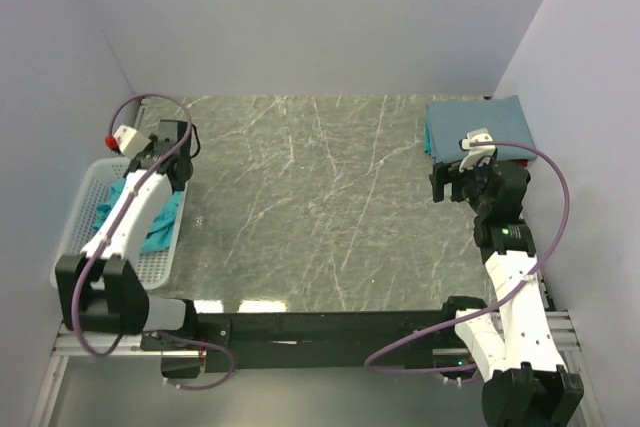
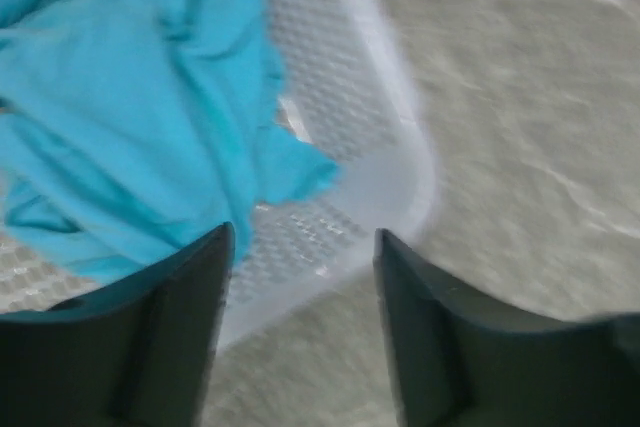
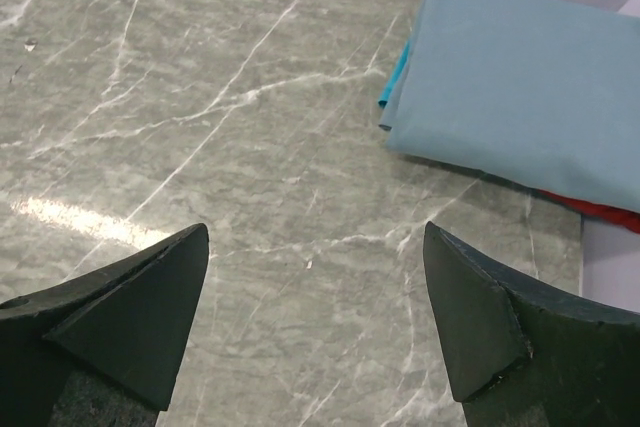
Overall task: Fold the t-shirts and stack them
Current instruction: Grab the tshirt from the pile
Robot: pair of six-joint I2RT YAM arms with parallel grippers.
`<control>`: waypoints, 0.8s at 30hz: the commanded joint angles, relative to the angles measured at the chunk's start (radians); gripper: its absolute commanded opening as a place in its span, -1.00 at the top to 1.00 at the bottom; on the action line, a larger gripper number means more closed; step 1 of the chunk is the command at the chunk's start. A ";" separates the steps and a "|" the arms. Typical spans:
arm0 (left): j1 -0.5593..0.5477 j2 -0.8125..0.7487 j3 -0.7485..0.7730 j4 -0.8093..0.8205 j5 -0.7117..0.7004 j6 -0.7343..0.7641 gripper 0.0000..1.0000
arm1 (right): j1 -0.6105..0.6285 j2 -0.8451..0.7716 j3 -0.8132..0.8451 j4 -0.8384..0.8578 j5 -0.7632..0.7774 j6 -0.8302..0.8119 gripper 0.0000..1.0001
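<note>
A bright teal t-shirt [image 1: 160,219] lies crumpled in the white mesh basket [image 1: 85,197] at the left; it fills the upper left of the left wrist view [image 2: 130,117]. My left gripper [image 1: 178,142] is open and empty above the basket's far right corner [image 2: 305,247]. A slate-blue t-shirt [image 1: 478,125] lies folded at the far right corner, on top of a stack; in the right wrist view [image 3: 515,87] a teal edge and a red edge [image 3: 595,209] show under it. My right gripper [image 1: 447,183] is open and empty over bare table [image 3: 315,247], just in front of the stack.
The basket's rim [image 2: 415,147] runs close by my left fingers. Grey marble table [image 1: 320,207] spreads between the arms. White walls close in on the left, back and right. A red-tipped white part [image 1: 122,136] sits on the left arm's cable.
</note>
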 commanded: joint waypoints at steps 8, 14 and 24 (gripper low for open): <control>0.282 0.146 -0.019 -0.244 -0.001 -0.366 0.28 | -0.006 0.016 0.029 0.003 -0.003 -0.005 -0.88; 0.423 0.247 -0.054 -0.098 0.200 -0.269 0.36 | -0.005 0.014 0.032 0.000 -0.005 -0.004 -0.88; 0.435 -0.324 -0.217 0.377 0.474 0.086 0.99 | -0.012 -0.001 0.029 0.002 -0.002 -0.005 -0.89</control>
